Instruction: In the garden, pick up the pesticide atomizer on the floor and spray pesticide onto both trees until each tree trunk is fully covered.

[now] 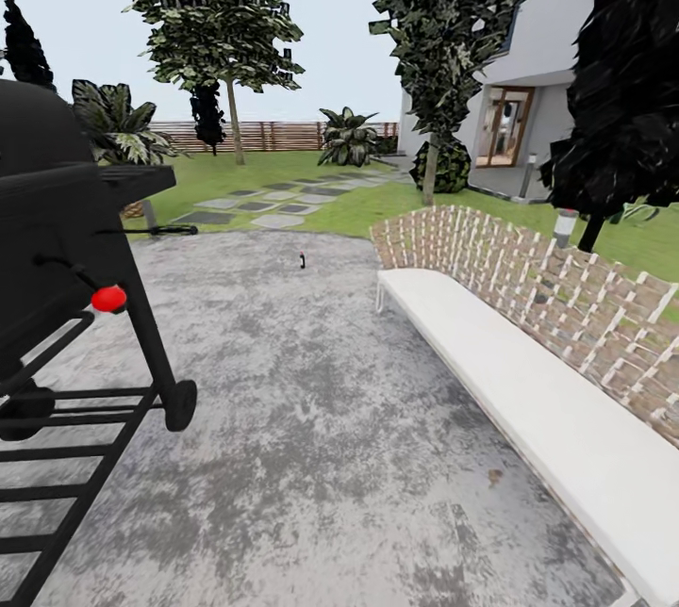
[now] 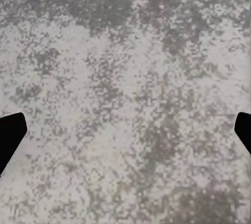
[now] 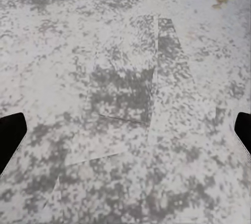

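Mottled grey paving (image 1: 311, 456) sits under me, black grill (image 1: 57, 239) with red knob (image 1: 108, 299) close at left, white bench (image 1: 528, 400) with woven back at right. My left gripper (image 2: 125, 127) and right gripper (image 3: 125, 130) both hang spread wide over bare paving, holding nothing. Small dark atomizer (image 1: 302, 260) stands far ahead near the paving edge, lawn (image 1: 377, 202), fence (image 1: 273, 134) and two trees (image 1: 222, 13) (image 1: 443, 23) beyond it.
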`<state>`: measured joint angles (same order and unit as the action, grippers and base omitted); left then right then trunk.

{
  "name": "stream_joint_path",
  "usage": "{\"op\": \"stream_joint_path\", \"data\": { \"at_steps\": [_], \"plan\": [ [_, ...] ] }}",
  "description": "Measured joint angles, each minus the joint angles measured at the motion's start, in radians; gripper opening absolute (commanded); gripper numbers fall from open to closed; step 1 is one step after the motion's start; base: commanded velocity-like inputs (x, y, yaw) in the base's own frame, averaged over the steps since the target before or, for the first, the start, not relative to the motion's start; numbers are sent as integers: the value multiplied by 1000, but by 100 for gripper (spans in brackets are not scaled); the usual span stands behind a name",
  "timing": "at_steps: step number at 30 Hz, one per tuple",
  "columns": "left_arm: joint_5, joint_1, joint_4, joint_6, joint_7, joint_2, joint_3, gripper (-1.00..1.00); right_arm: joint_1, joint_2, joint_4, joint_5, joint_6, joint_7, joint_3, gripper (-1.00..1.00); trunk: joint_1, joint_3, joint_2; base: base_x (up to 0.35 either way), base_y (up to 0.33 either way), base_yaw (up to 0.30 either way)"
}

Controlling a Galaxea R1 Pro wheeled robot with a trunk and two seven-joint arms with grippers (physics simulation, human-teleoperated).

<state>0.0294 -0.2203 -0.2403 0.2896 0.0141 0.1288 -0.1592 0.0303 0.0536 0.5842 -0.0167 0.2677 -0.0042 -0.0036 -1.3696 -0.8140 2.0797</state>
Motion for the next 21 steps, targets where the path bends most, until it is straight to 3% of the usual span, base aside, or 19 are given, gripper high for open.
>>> {"op": "stream_joint_path", "data": {
  "at_steps": [21],
  "plan": [
    [0,0,0,0,0,-2,0,100,1,0,-1,0,-1,0,0,100,0,0,0,340,0,0]
  ]
}}
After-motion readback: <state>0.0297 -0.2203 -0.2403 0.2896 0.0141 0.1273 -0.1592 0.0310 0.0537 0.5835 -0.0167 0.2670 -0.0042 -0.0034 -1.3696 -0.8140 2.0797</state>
